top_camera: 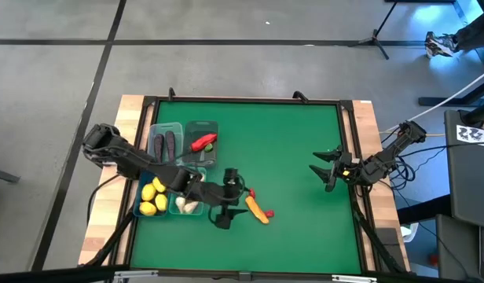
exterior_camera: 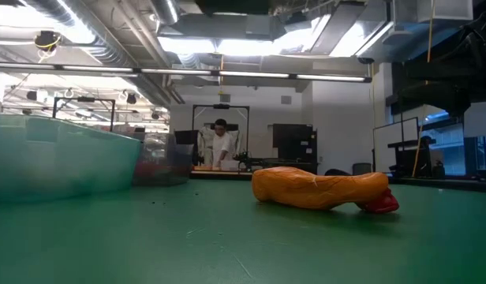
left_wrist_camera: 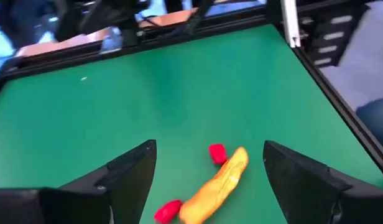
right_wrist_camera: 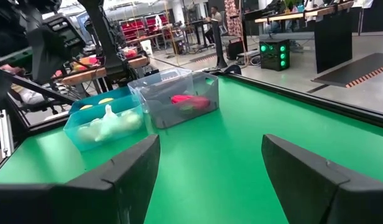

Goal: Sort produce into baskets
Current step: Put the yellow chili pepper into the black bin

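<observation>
The left gripper, fingers spread, is hovering beside the carrot at its nine o'clock, apparently lining up; the right gripper, also spread, is waiting at the table's three o'clock.

The high view looks straight down; the low view faces level, sharing the carrot at 6 o'clock with the close left wrist view.

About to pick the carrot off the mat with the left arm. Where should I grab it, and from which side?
Grip the carrot across its thick middle, coming straight down. It lies flat on the mat, its long axis running between the open left hand's fingers, so they close on its long sides. The red pieces beside it are not part of it.
</observation>
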You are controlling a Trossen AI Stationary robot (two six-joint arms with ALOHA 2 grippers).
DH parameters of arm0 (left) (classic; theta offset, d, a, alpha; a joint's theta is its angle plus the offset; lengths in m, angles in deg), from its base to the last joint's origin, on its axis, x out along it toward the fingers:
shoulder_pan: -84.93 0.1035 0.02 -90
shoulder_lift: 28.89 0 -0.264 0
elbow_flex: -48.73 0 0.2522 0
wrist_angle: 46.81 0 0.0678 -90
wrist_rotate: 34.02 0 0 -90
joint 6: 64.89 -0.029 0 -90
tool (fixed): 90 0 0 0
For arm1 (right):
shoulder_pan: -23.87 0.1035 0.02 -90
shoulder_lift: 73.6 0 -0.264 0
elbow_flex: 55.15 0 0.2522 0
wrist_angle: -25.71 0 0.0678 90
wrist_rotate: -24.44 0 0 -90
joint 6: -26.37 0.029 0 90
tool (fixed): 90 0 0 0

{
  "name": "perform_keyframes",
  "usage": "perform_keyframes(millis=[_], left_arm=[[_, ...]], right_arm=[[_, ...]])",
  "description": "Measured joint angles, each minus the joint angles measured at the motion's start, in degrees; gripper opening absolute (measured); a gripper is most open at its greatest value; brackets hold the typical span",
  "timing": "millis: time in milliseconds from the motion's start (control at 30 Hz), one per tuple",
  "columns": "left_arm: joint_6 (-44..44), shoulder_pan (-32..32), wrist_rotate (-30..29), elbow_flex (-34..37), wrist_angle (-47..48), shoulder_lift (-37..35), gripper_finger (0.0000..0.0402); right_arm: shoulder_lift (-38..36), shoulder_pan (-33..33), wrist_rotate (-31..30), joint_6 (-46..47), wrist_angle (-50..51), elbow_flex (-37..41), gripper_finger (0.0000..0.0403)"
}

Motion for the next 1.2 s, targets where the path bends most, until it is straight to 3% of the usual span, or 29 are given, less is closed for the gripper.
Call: perform_keyframes(millis=[233,467,900,1200], left_arm=[[-6.5,5.0,11.9,0.0,-4.3,6.6,0.0292],[-14.7,7.6,18.7,0.0,-7.6,12.6,0.0292],[-17.9,9.9,24.5,0.0,-12.3,19.7,0.0292],[-19.1,9.9,24.9,0.1,-11.8,21.9,0.0292]], right_arm=[[0.0,0.0,0.0,0.0,0.0,0.0,0.0280],[0.0,0.0,0.0,0.0,0.0,0.0,0.0280],[0.0,0.0,0.0,0.0,0.0,0.0,0.0280],[0.0,0.0,0.0,0.0,0.0,0.0,0.0280]])
